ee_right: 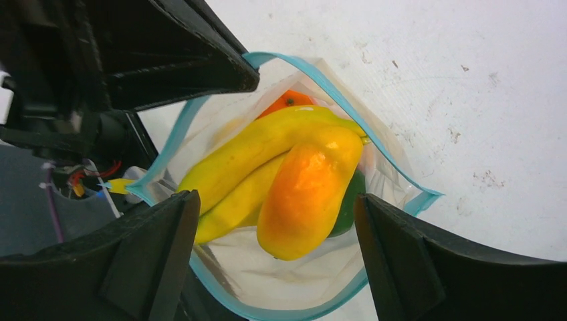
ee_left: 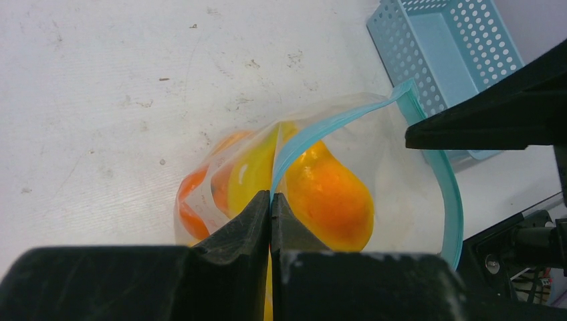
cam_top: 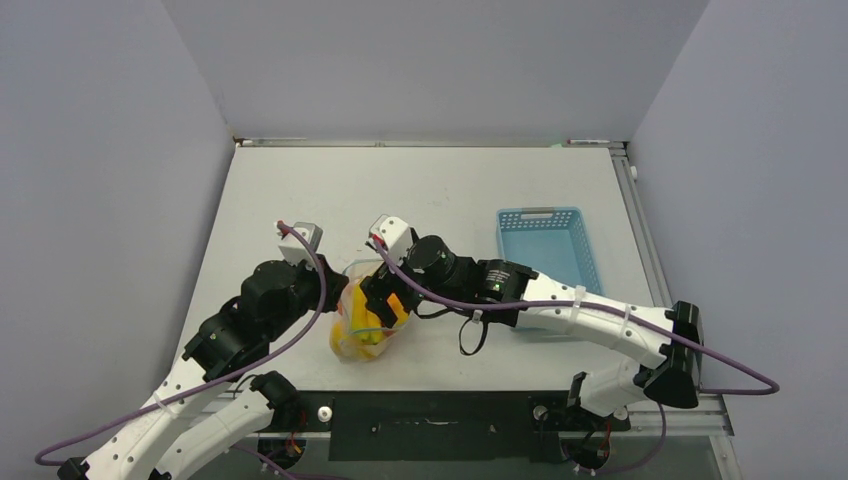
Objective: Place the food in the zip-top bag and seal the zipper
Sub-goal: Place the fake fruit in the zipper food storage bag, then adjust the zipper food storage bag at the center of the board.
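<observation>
Left gripper (ee_left: 271, 200) mine, clamped on zipper (ee_left: 332, 126) midway along one side of mouth. Zip-top bag (ee_left: 408, 200) sits on table (ee_left: 100, 100) between arms. Right gripper (ee_right: 275, 204) spread wide over mouth, empty. Food (ee_right: 304, 194) inside, bananas (ee_right: 247, 154) included. Film likely thin, floppy, slick; fruit light, hard. Grab stiffer zipper strip, not film.

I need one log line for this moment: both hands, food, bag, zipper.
left hand: shut on zipper | right hand: open above bag mouth | food: inside bag | zipper: not sealed
</observation>
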Controlling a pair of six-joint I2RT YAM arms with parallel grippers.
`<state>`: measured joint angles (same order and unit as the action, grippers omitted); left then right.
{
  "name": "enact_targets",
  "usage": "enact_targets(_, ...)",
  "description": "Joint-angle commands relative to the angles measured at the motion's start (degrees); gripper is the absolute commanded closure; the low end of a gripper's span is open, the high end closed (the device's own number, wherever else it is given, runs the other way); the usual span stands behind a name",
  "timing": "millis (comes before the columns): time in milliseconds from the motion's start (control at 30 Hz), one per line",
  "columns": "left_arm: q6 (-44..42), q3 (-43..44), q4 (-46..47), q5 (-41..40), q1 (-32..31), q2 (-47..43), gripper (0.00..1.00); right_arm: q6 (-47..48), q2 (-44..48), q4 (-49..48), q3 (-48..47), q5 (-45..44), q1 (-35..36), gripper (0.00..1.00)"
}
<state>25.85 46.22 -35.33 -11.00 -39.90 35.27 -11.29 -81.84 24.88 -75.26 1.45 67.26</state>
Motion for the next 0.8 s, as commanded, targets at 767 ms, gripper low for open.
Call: enact_targets(767, 20.8, -5.1, 7.3, -10.0, 0.4, -5.7, 1.00, -27.4, -4.4, 6.3, -11.3, -32.9, 23.4, 0.25)
